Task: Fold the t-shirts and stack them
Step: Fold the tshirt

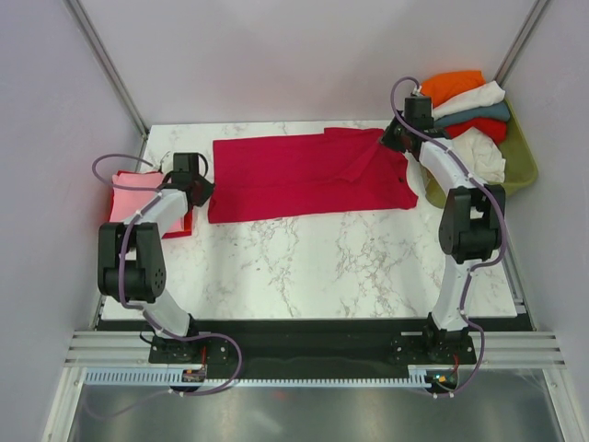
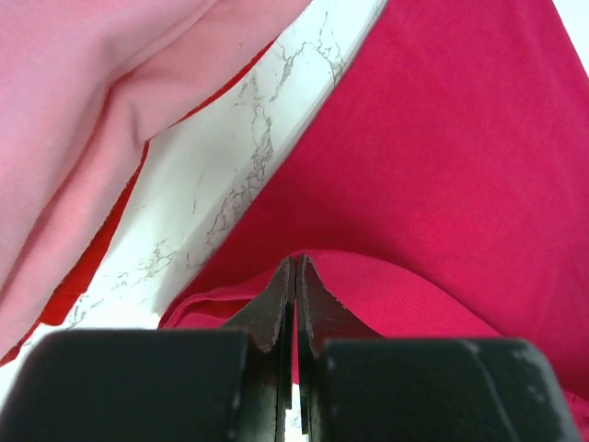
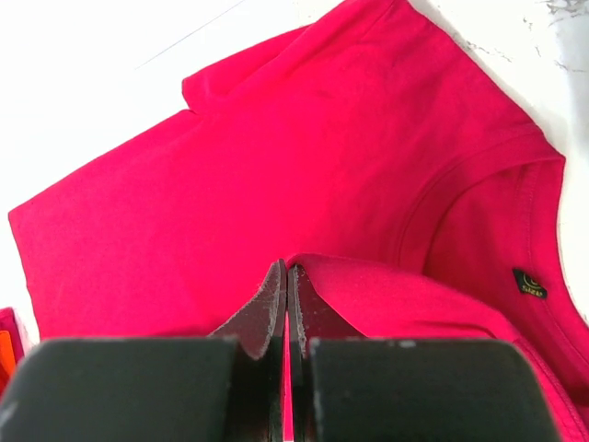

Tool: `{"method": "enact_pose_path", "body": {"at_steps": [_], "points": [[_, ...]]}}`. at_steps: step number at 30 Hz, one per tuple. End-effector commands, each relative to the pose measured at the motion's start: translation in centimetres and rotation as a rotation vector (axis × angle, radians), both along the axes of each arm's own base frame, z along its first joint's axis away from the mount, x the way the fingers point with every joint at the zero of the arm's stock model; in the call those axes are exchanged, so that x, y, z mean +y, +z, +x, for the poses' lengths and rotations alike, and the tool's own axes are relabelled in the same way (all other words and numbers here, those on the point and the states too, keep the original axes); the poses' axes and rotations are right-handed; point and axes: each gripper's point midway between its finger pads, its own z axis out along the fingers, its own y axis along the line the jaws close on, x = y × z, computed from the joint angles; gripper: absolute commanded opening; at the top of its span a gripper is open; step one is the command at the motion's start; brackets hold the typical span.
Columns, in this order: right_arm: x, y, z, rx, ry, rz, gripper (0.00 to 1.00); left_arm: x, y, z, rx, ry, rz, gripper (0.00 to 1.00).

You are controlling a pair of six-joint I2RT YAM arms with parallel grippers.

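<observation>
The crimson t-shirt (image 1: 304, 175) lies spread across the back of the marble table (image 1: 322, 267), folded lengthwise into a long band. My left gripper (image 1: 201, 189) is shut on its left edge, pinching a raised fold of crimson cloth (image 2: 386, 295). My right gripper (image 1: 393, 138) is shut on its right end near the collar, pinching a fold (image 3: 386, 295). A folded pink t-shirt (image 1: 138, 198) lies at the table's left edge, also in the left wrist view (image 2: 101, 101). Orange (image 1: 451, 85), white (image 1: 479, 152) and teal (image 1: 474, 117) shirts sit in the basket.
An olive-green basket (image 1: 525, 161) stands at the back right, piled with shirts, just behind my right arm. Something red (image 1: 179, 226) lies under the pink shirt. Grey walls close in the left, back and right.
</observation>
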Motion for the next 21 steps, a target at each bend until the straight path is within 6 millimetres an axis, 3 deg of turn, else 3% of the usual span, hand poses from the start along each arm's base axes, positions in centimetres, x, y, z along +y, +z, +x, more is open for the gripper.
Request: {"method": "enact_pose_path", "body": {"at_steps": [1,16,17,18,19,21], "points": [[-0.4,1.9,1.4,-0.056,-0.014,0.004,0.00,0.9,2.1,2.2,-0.079,0.039,0.007,0.02],[-0.1,1.4,3.8,-0.065,-0.018,0.036,0.01,0.9,0.8,4.3,-0.067,0.018,-0.007,0.02],[0.1,1.2,4.2,-0.066,-0.011,0.041,0.04,0.9,0.6,4.3,-0.062,0.012,-0.008,0.02],[0.3,1.1,4.3,-0.064,-0.004,0.046,0.30,0.7,0.7,4.6,-0.069,-0.001,-0.008,0.02],[0.5,1.0,4.4,-0.065,0.009,0.051,0.46,0.3,1.0,4.9,-0.079,-0.036,-0.008,0.06],[0.8,1.0,4.2,-0.060,0.020,0.063,0.57,-0.7,1.7,5.2,-0.104,-0.119,-0.019,0.18]]}}
